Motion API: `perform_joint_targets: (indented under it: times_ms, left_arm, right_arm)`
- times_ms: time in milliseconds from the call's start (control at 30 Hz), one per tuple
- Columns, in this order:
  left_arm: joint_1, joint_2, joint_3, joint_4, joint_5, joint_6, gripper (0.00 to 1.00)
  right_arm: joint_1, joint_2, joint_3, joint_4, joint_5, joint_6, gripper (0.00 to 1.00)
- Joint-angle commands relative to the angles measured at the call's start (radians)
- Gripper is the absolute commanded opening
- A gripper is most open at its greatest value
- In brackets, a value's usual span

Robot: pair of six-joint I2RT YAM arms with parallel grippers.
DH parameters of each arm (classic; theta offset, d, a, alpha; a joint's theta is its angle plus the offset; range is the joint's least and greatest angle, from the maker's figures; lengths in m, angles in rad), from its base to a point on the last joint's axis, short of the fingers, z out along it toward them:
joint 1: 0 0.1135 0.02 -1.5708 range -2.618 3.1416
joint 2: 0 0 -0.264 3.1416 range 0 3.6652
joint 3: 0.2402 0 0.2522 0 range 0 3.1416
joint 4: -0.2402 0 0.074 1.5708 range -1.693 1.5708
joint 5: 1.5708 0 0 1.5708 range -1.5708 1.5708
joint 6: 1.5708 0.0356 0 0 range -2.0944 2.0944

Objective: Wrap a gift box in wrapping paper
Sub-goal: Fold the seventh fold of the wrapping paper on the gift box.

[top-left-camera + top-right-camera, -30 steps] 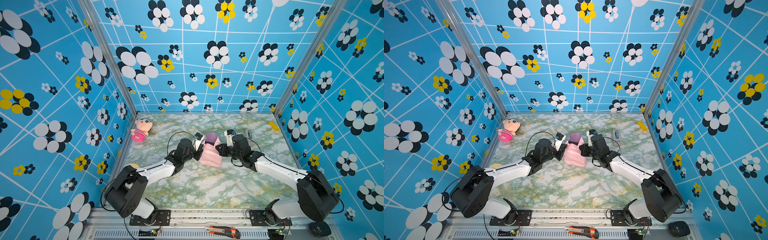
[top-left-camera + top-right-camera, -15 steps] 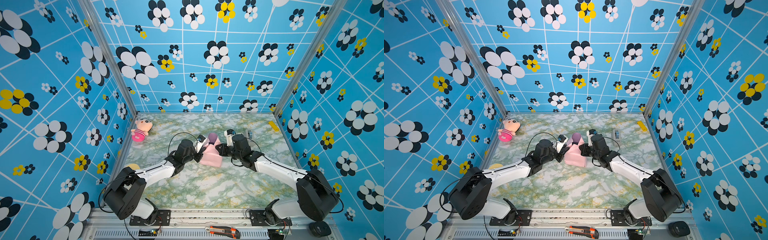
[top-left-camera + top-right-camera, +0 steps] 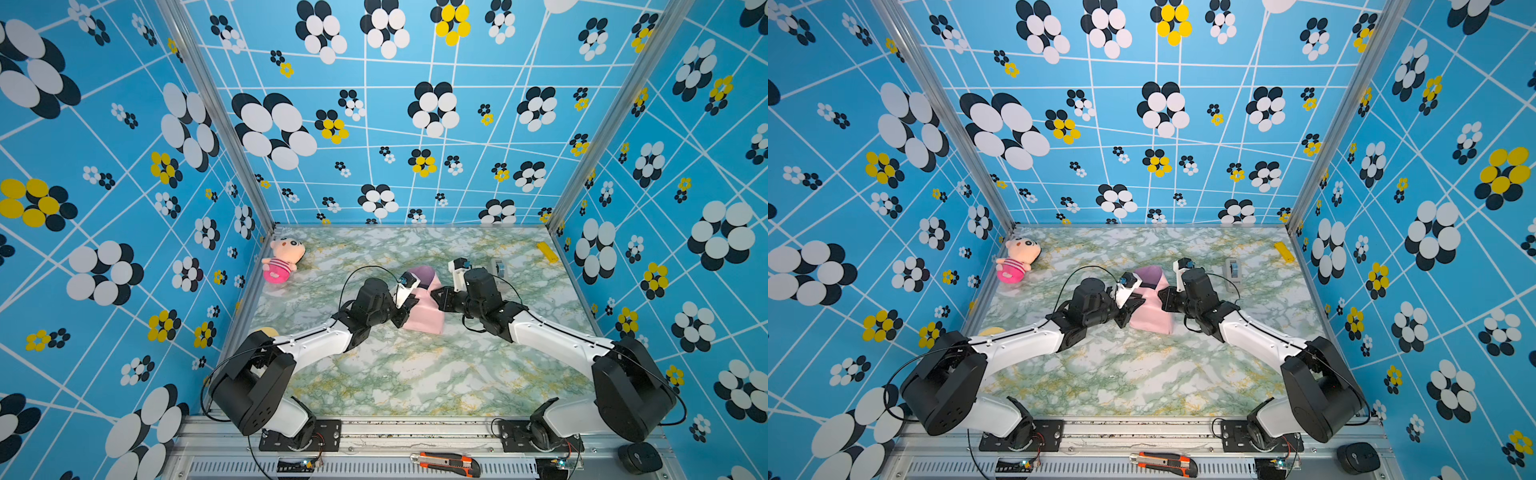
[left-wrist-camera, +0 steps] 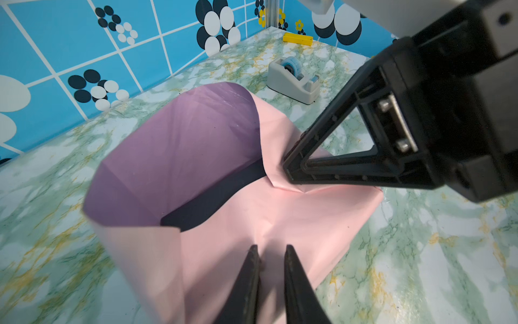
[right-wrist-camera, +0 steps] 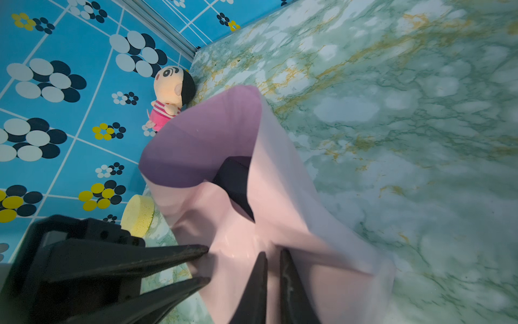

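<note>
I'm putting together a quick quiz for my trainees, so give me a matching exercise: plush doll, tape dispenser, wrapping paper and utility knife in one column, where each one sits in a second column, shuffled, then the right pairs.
Column one
1. plush doll
2. tape dispenser
3. wrapping paper
4. utility knife

Column two
A. on the metal frame in front of the table
B. far left corner of the table
C. folded up around the gift box
D. right half of the table, toward the back

Pairs: 1-B, 2-D, 3-C, 4-A.
</note>
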Motion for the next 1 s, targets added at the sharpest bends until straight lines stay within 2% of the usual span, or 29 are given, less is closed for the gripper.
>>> perform_joint_targets:
  times_ms: [0,133,233,300,400,500,533,600,767,967]
  left_arm:
    - [0.026,-0.033,-0.007,0.039,0.027,-0.067,0.29]
    - [0.082,-0.139,-0.028,0.033,-0.001,-0.133,0.62]
    - [0.089,-0.162,-0.017,-0.053,-0.081,-0.112,0.74]
    - [0.091,-0.155,-0.015,-0.087,-0.073,-0.094,0.8]
    - [0.083,-0.15,-0.006,-0.111,-0.05,-0.093,0.81]
    - [0.077,-0.137,-0.006,-0.098,-0.193,-0.141,0.79]
    - [0.094,-0.124,0.0,-0.109,-0.207,-0.174,0.79]
    - [0.124,-0.106,0.009,-0.125,-0.155,-0.209,0.8]
    - [0.128,-0.058,0.009,-0.116,-0.075,-0.226,0.83]
    - [0.125,0.005,0.015,-0.039,-0.025,-0.251,0.79]
  right_arm:
    - [-0.002,0.032,-0.02,-0.128,-0.009,-0.001,0.15]
    - [-0.002,0.045,-0.019,-0.139,-0.013,-0.008,0.14]
    - [-0.002,0.045,-0.022,-0.131,-0.019,-0.006,0.14]
    - [-0.006,0.048,-0.023,-0.119,-0.036,0.003,0.14]
    - [-0.008,0.046,-0.019,-0.121,-0.056,0.019,0.14]
    - [-0.01,0.038,-0.019,-0.141,-0.046,0.021,0.13]
    - [-0.012,0.036,-0.017,-0.152,-0.038,0.02,0.13]
    - [-0.015,0.036,-0.019,-0.156,-0.039,0.019,0.13]
    - [-0.016,0.034,-0.021,-0.144,-0.049,0.021,0.13]
    - [-0.018,0.034,-0.025,-0.13,-0.067,0.021,0.13]
